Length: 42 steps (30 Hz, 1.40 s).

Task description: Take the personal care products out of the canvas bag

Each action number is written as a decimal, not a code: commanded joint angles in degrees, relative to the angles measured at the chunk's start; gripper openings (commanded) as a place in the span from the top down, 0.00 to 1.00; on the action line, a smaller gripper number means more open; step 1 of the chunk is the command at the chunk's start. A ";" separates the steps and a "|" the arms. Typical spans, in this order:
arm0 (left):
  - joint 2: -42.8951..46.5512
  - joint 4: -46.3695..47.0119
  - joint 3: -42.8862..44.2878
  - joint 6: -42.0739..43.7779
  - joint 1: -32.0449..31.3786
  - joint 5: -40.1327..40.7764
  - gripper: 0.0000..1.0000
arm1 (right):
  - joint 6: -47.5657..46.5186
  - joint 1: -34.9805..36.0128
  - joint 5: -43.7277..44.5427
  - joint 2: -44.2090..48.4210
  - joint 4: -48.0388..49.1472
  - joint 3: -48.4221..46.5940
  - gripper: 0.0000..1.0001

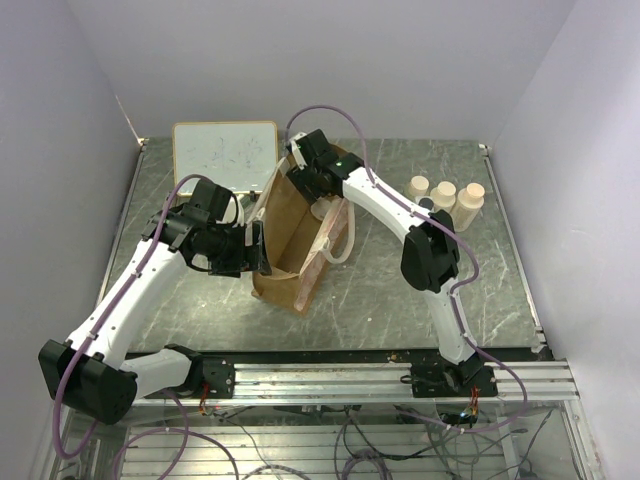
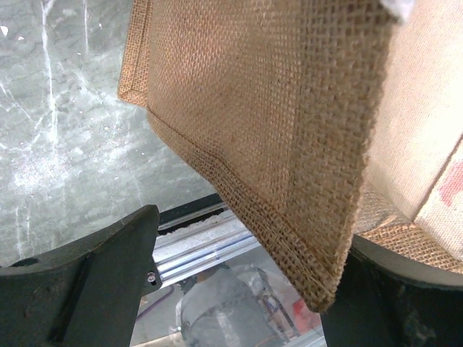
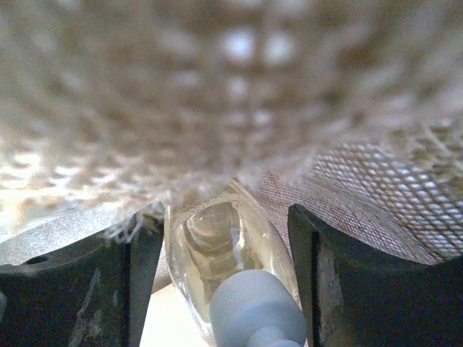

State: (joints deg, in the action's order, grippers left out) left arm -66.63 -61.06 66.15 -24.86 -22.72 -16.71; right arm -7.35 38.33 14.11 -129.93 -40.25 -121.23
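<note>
The tan canvas bag stands open at the table's middle, a cream handle on each long side. My left gripper is at the bag's left wall; in the left wrist view the jaws stand wide apart, with the burlap wall hanging between them against the right finger. My right gripper reaches into the bag's far end. In the right wrist view its fingers are closing on both sides of a slim clear-amber bottle with a white top. Three beige bottles stand on the table at right.
A framed whiteboard lies at the back left, just behind the left arm. A small dark-capped item sits by the beige bottles. Bag fabric closes in around the right gripper. The metal rail runs along the near edge.
</note>
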 commanded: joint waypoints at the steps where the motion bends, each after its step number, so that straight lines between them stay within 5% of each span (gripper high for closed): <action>1: 1.98 -2.52 0.59 0.37 -0.31 -0.47 0.10 | 2.36 -0.73 -2.32 -2.48 -2.88 1.06 0.38; 9: 2.95 -2.40 0.38 -0.31 -0.30 -0.48 0.10 | 7.47 -0.61 -5.59 -0.89 -5.10 -6.26 0.81; 15: 3.60 -2.17 0.12 -0.48 -0.30 -0.78 0.10 | 12.36 -0.61 -7.18 3.74 -4.02 -6.40 0.99; 23: 3.29 -1.70 0.38 -0.11 -0.26 -1.30 0.10 | 23.02 -0.93 -8.67 8.91 -6.53 -6.14 1.00; 31: 3.23 -1.35 -0.05 0.47 -0.30 -2.13 0.10 | 37.06 -4.97 -19.50 18.79 -3.70 1.86 1.00; 42: 1.92 -0.44 -0.15 1.83 -0.28 -3.17 0.11 | 55.40 -23.02 -42.31 39.52 9.46 20.37 1.00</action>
State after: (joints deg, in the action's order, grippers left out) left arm -64.23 -61.30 66.15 -24.43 -22.72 -17.39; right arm 38.09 22.15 -16.75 -99.24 -41.74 -104.92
